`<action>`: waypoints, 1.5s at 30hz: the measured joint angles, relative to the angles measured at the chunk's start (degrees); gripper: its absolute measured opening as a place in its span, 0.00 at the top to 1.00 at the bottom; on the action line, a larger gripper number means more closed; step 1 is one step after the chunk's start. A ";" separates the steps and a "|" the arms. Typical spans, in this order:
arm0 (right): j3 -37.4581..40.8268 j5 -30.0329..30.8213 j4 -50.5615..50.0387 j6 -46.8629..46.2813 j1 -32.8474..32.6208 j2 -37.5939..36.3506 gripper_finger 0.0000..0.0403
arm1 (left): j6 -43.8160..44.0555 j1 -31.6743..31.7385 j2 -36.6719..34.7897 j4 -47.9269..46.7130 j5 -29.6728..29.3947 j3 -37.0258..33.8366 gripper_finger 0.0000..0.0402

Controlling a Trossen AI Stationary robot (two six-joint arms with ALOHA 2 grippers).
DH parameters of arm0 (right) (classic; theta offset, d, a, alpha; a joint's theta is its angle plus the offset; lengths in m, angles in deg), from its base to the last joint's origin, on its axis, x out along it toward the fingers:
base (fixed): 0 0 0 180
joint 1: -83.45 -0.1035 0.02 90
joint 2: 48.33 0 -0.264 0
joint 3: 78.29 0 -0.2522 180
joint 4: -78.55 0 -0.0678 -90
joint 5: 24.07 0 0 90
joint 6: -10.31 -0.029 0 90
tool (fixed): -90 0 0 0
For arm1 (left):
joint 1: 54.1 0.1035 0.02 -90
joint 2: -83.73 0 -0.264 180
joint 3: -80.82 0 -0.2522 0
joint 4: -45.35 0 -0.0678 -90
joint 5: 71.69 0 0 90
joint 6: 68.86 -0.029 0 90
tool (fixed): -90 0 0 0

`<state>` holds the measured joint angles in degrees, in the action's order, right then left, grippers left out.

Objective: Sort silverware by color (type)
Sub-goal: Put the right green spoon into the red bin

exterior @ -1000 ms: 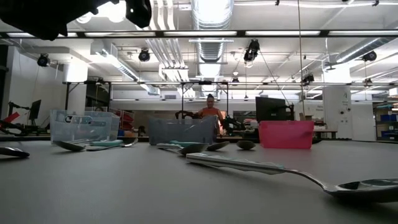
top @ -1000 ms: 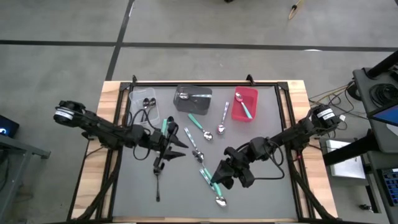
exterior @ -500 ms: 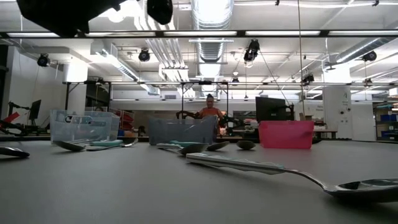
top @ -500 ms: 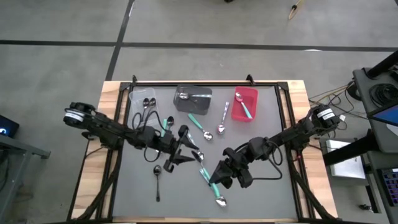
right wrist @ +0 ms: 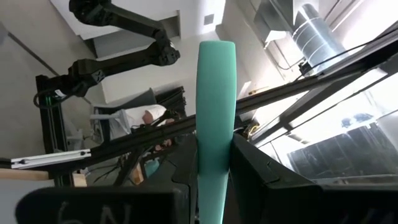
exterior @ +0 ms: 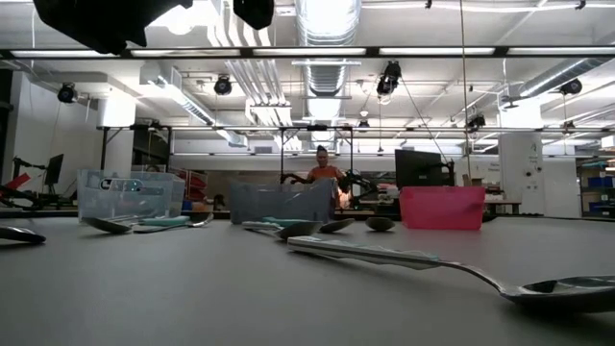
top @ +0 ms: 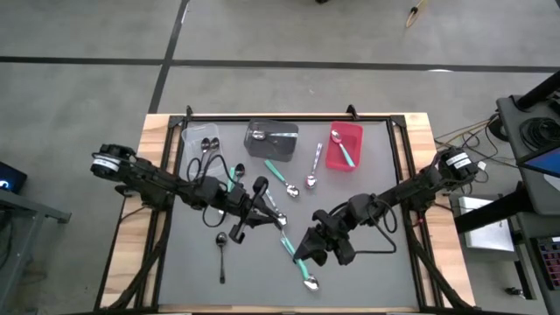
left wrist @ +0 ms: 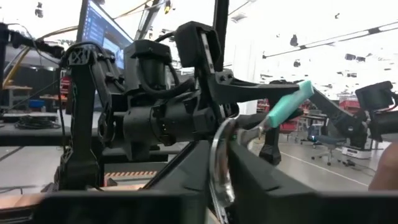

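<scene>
- Because the left gripper (top: 252,214) pinches only the bowl of the teal-handled spoon (left wrist: 219,163), as its wrist view shows, the spoon could turn between the fingers or slip out when the arm lifts.
- As both arms work close together over the middle of the table (top: 367,280), they are a risk to each other. If the left arm swings toward the dark grey bin (top: 259,149) while the right arm moves toward the red bin (top: 354,157), the links or cables could touch.
- While the right gripper (top: 308,249) is clamped on the teal-handled spoon (right wrist: 215,118), it grips the handle close to the bowl. I judge that the handle end could swing and miss the red bin at release.
- Other loose spoons lie far below the left fingers, so a second spoon may be dragged or knocked away if the arm comes down.
- If a spoon lands in the wrong bin, the sorting is spoiled. The red one already holds a teal-handled spoon and the dark grey one a silver spoon.
- Compared with one second ago, the left arm has reached further toward the table's middle, away from the black spoon (top: 221,249), which lies where it was.
- Half a second ago the left fingers stood spread; now they are closed on the bowl of the teal-handled spoon.
- The right arm has hardly moved, and its grip is unchanged.
</scene>
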<state>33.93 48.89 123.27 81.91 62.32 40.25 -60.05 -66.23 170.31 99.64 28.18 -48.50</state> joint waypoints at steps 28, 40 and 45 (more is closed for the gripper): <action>0.07 28.72 -6.06 -5.74 0.00 -0.11 0.62 | 1.75 0.51 -15.13 -19.86 -8.35 -2.08 1.00; 0.07 34.22 -6.32 -2.56 0.11 -1.16 0.63 | -2.28 0.51 -32.95 -42.03 -19.66 -2.12 1.00; 0.07 37.44 -6.32 -2.40 0.00 -1.16 0.63 | -2.38 0.51 -36.64 -44.71 -19.91 -2.14 1.00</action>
<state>34.00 86.33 116.95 79.50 62.32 39.09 -62.43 -65.72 133.68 54.93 8.28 -50.64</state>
